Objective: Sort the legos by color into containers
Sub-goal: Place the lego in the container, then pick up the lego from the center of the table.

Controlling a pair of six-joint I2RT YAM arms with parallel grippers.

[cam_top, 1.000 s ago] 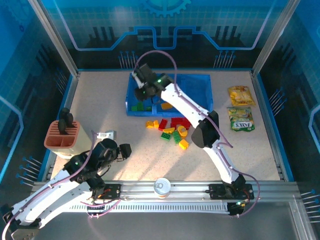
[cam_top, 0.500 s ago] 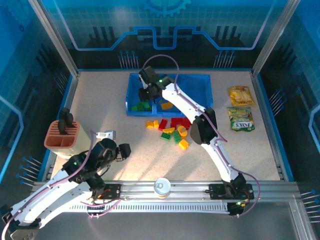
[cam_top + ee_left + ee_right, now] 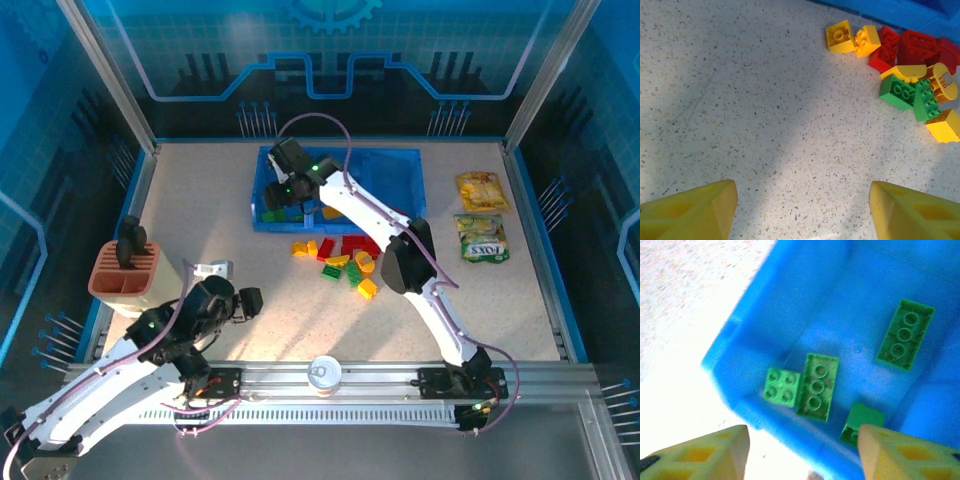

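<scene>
Top and wrist views of the sorting desk (image 3: 200,200). The right tool (image 3: 802,437) hung over the left compartment (image 3: 860,285) of the blue tray (image 3: 395,175), its two yellow fingers spread wide with nothing between them. Four green bricks (image 3: 817,386) lay on the compartment floor above the fingers in the wrist frame, apart from them. The loose bricks (image 3: 340,262), red, yellow and green, formed a heap on the desk just below the tray's lower wall in the top view. The heap's long axis ran left to right along that wall. From the right tool the heap lay down and to the right, just across the wall. The left tool (image 3: 802,200), likewise wide open and empty, rested at lower left, with the heap up and to its right, well apart from its fingers. Both tools appeared about equally placed to reach the heap. A return to it would likely require the right tool to clear the wall first.
</scene>
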